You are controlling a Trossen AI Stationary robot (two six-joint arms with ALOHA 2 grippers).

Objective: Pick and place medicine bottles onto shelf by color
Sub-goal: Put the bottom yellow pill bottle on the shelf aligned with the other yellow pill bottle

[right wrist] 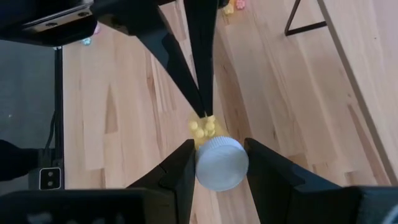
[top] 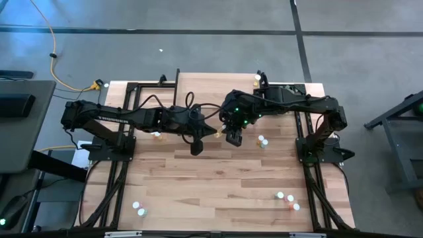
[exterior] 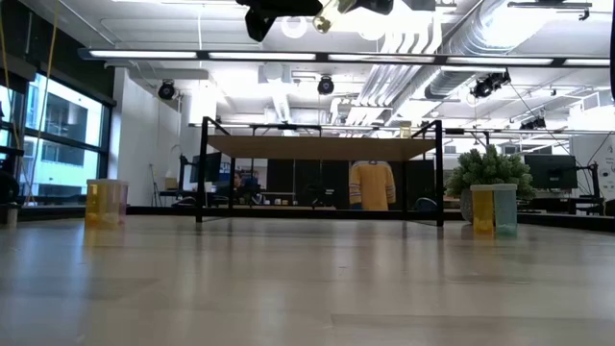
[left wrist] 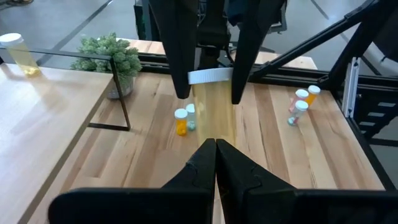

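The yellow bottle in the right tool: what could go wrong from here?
1. The right tool holds the yellow bottle only near its white cap, high over the table; a slip would probably drop it.
2. The shut left tool sits very close to that bottle, so the two arms may bump.
3. Two small bottles stand on the table below, and a falling bottle could knock them over.

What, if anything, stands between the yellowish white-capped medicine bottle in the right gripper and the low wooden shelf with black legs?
Nothing visible blocks that path. The right gripper holds the yellowish bottle above the table. The shut left gripper points at the bottle from close by, not on the shelf side.
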